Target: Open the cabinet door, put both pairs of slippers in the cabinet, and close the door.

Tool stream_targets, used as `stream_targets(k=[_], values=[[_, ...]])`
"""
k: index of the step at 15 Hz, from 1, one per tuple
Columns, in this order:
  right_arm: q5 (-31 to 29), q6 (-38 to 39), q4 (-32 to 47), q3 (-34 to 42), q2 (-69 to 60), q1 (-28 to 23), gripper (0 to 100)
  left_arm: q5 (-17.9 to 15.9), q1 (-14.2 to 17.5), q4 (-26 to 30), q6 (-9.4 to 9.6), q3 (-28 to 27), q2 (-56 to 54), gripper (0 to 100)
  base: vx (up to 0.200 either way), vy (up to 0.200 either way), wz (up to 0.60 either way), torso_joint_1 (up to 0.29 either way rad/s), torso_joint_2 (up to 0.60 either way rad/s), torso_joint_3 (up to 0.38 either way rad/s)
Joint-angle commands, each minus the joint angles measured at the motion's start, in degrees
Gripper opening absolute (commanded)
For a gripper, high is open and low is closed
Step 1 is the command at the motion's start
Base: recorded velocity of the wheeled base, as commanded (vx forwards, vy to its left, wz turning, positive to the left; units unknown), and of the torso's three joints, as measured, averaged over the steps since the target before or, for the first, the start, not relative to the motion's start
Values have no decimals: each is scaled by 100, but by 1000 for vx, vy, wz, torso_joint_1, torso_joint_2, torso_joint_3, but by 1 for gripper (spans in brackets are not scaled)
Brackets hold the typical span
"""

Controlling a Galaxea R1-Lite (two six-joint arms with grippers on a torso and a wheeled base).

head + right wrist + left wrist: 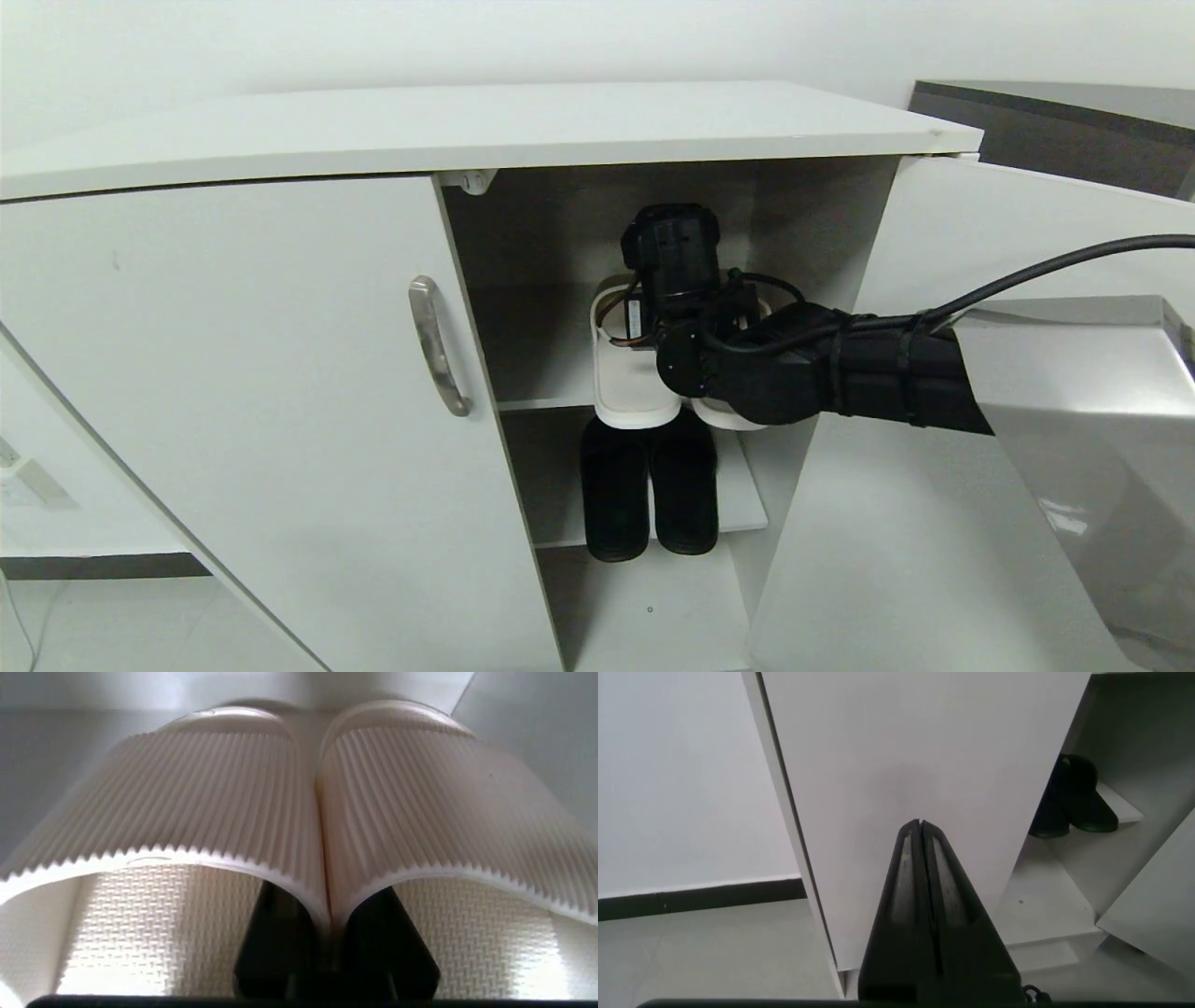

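Upper slippers [635, 392] above lower slippers [616, 495], inside cabinet [467, 131]

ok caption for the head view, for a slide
Right pincer holds the white slippers at the upper shelf of the open cabinet, black slippers on the lower shelf.

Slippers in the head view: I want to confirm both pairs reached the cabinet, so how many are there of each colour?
White slippers: 2, at the upper shelf, clamped in the right gripper.
Black slippers: 2, on the lower shelf.
Total: 4 slippers, 2 pairs, all inside the cabinet.
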Motion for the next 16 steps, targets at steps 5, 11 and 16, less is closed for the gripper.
stream_targets(k=[5,11,16], values=[[7,17,8,-6,29,-36,0,1,0,2,-10,0,-1,0,0,0,0,0,0,0],[7,17,-1,-6,64,-45,100,1,0,2,-10,0,-1,0,0,0,0,0,0,0],[7,44,-10,-6,29,-19,100,1,0,2,-19,0,-1,0,0,0,0,0,0,0]])
